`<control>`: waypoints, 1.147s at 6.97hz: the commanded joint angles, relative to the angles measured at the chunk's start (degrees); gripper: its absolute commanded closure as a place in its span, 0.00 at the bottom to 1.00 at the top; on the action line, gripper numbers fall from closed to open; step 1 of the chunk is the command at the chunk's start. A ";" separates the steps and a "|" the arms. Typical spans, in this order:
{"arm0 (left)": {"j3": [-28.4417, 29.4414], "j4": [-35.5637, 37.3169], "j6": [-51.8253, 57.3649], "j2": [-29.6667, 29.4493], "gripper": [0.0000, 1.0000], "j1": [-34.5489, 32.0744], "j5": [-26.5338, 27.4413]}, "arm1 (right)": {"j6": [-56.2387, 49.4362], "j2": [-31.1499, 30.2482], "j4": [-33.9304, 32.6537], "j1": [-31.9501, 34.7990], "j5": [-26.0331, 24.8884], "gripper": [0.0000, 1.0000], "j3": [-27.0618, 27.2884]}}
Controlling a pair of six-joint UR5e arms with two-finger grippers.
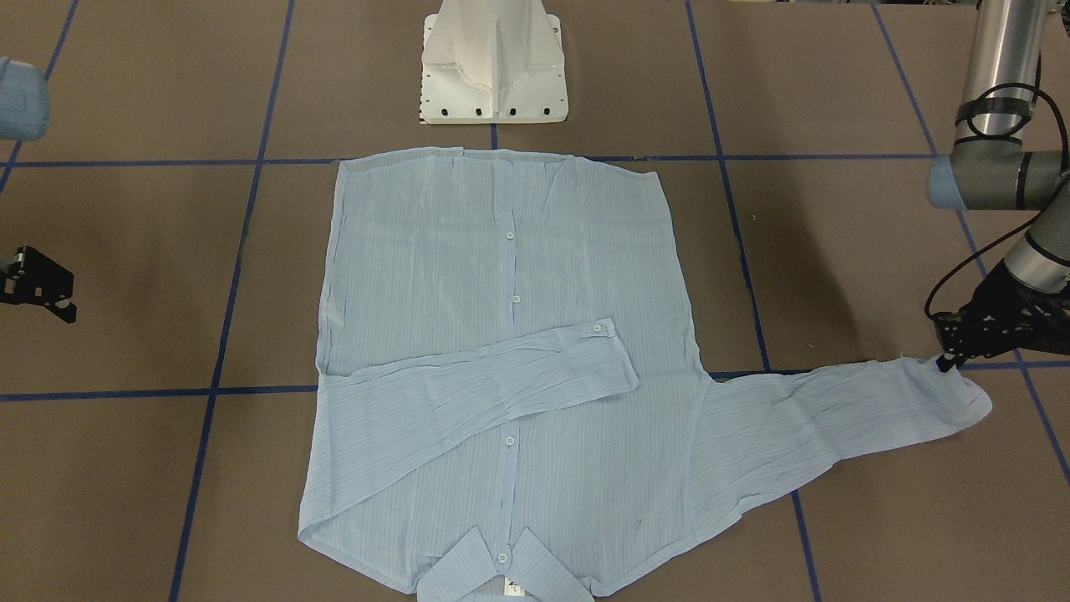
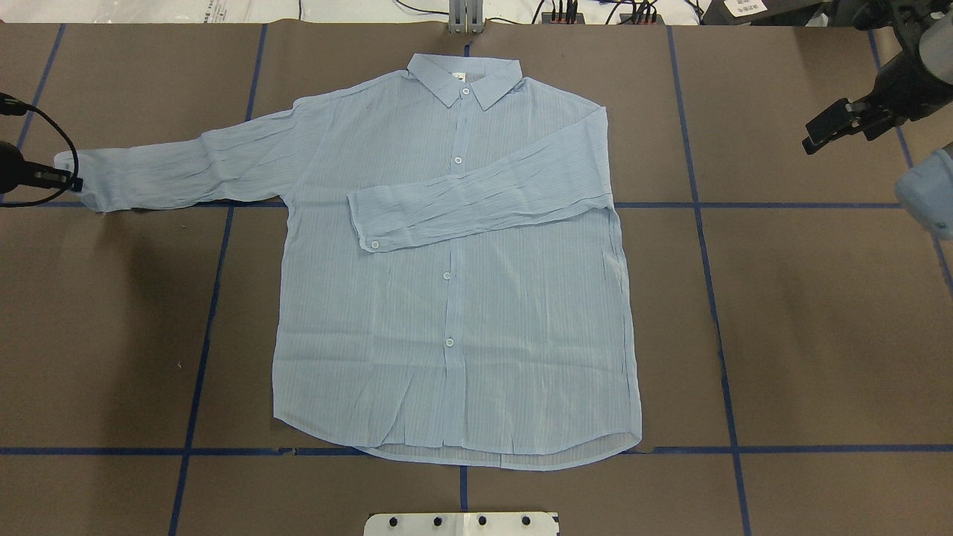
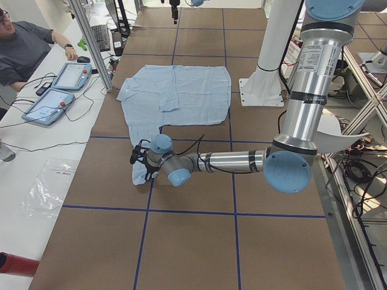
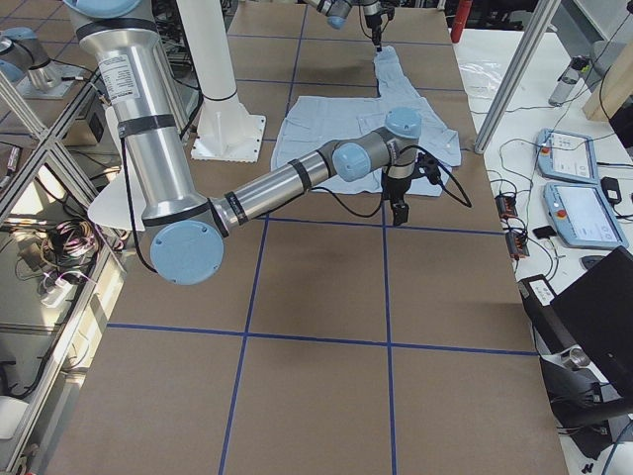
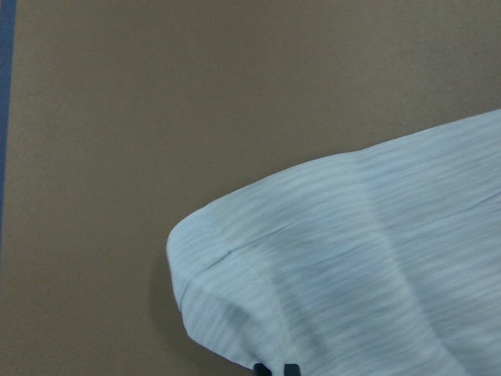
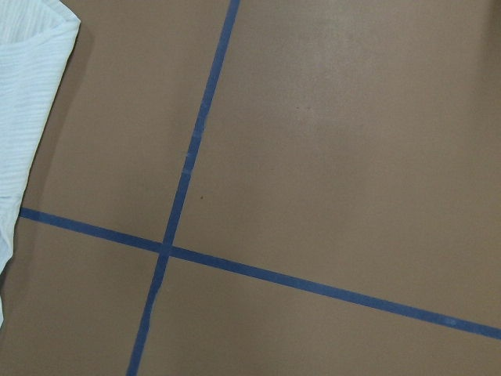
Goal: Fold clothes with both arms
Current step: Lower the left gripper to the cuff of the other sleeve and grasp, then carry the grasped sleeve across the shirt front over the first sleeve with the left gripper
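Left gripper: jaws narrow, pinched on the cuff edge of the one outstretched sleeve. Right gripper: hovers well apart from the cloth; its jaws are open. One shirt lies flat, front up, on the table, collar away from the pedestal. Second sleeve is folded across the chest. Four front buttons and one cuff button are visible.

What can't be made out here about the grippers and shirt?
Left gripper at the cuff of the shirt: the left wrist view's bottom edge cuts its fingertips.
Right gripper: small in the overhead view, cut by the front view's left edge.
Collar label: print too small, overhead view.
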 commanded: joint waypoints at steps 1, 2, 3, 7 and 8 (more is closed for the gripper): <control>-4.79 0.59 -5.68 -1.24 1.00 0.23 -4.81 | 0.04 -0.09 0.00 0.00 -0.02 0.00 -0.08; -5.93 0.68 -13.56 -4.21 1.00 0.32 -6.84 | 0.13 -0.09 0.00 0.00 -0.02 0.00 -0.25; -6.64 0.77 -20.68 -7.46 1.00 2.32 -7.82 | 0.13 -0.09 0.00 0.00 -0.11 0.00 -0.25; -7.09 5.77 -44.96 -23.27 1.00 16.72 -4.68 | 0.40 -0.61 0.09 0.00 -0.02 0.00 -0.25; -7.00 8.13 -48.06 -27.22 1.00 18.24 -4.40 | 0.40 -0.62 0.09 0.00 0.15 0.00 -0.25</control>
